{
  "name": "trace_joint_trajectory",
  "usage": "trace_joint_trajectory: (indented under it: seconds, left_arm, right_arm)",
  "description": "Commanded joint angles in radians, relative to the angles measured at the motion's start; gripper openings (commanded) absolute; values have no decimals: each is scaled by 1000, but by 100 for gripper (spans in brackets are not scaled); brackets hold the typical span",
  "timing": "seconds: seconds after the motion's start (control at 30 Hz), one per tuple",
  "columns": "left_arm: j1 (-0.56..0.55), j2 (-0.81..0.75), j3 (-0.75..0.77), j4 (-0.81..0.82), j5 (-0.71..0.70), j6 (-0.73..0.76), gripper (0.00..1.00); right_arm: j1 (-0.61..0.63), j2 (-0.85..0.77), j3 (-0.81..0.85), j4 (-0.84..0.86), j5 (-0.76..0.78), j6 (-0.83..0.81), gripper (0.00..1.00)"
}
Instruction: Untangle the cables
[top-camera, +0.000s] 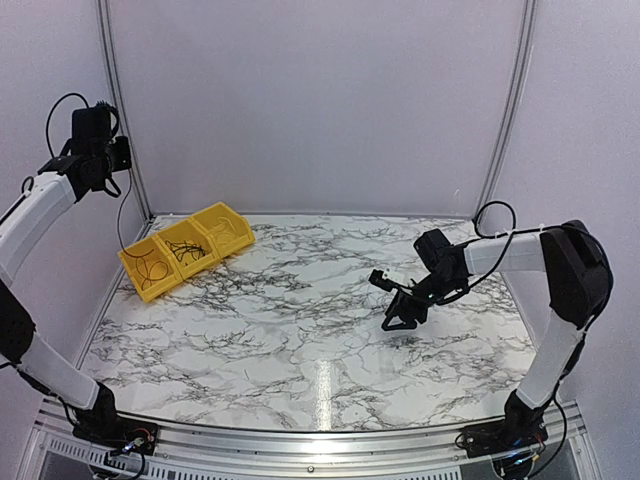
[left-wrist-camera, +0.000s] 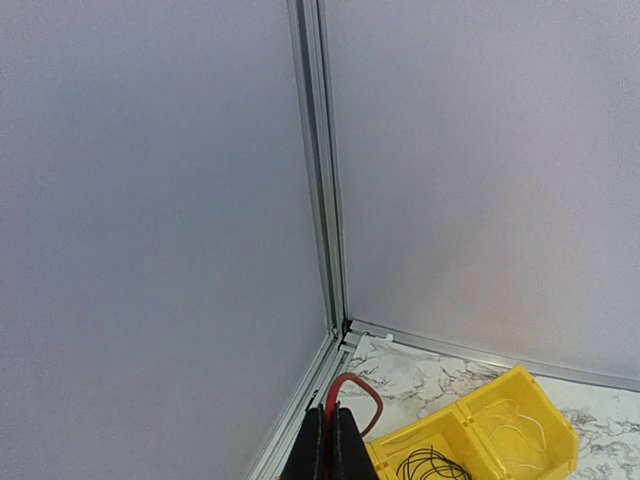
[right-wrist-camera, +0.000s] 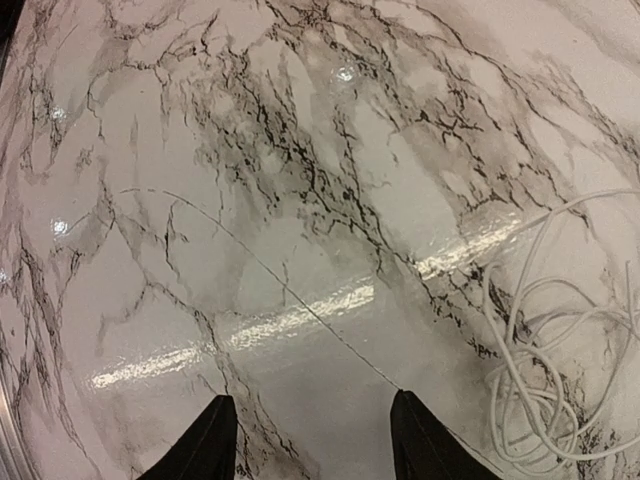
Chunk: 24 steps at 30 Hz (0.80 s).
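Marble tabletop, white walls around. Left gripper (left-wrist-camera: 328, 414), high by the corner, is clamped on a red wire (left-wrist-camera: 375, 395). Right gripper (right-wrist-camera: 311, 396) hangs spread just above the marble, beside a white cable (right-wrist-camera: 520, 350). Dark cables (left-wrist-camera: 430, 465) lie in the yellow bin (left-wrist-camera: 455, 418).

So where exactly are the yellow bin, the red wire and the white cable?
yellow bin (left-wrist-camera: 550, 425): left wrist view, on its right-hand wall.
red wire (left-wrist-camera: 350, 378): left wrist view, on the top of its loop.
white cable (right-wrist-camera: 488, 330): right wrist view, on the coil's left strand.
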Motion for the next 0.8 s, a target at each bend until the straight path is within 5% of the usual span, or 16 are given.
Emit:
trace_joint_trajectory:
  seconds: [0.0, 0.77]
  left_arm:
    - [1, 21, -41, -6, -50, 25, 0]
    - [1, 106, -342, 90, -84, -32, 0]
  right_arm:
    - [10, 10, 25, -12, 2, -12, 53]
    - [11, 24, 25, -18, 13, -19, 53]
